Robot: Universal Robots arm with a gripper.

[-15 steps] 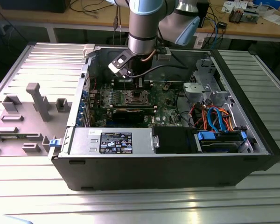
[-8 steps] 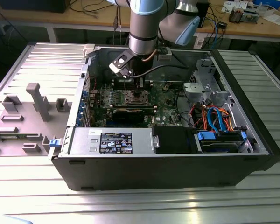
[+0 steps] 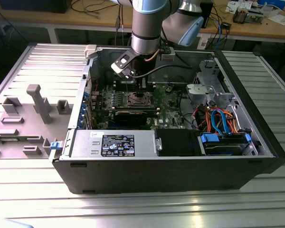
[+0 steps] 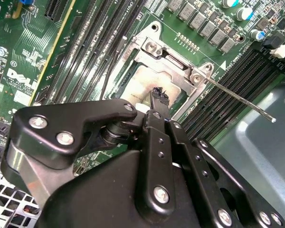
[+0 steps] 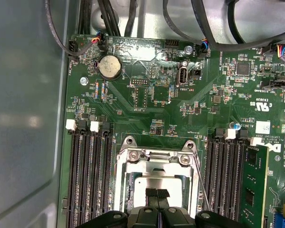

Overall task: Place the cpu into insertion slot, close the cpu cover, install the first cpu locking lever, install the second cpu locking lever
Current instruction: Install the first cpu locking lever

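Hand [image 5: 156,193] pressed together over cpu [image 5: 154,178]; locking lever [image 4: 237,98] sticks out in second wrist view

White lettering [image 4: 20,78] on the green circuit board [image 4: 33,42]; a printed sticker [image 3: 118,145] on the grey box [image 3: 83,142].

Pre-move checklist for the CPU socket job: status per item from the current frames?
1. Seating of the cpu in the insertion slot: ok, its silver top lies flat inside the rim.
2. Closing of the cpu cover: cannot tell if fully down; its frame lies around the cpu.
3. Latching of the locking lever: not ok, the rod sticks out free across the memory slots.
4. Latching of the other lever: cannot tell.
5. Load on the gripper: ok, jaws shut, nothing held, tips right at the cpu's top.
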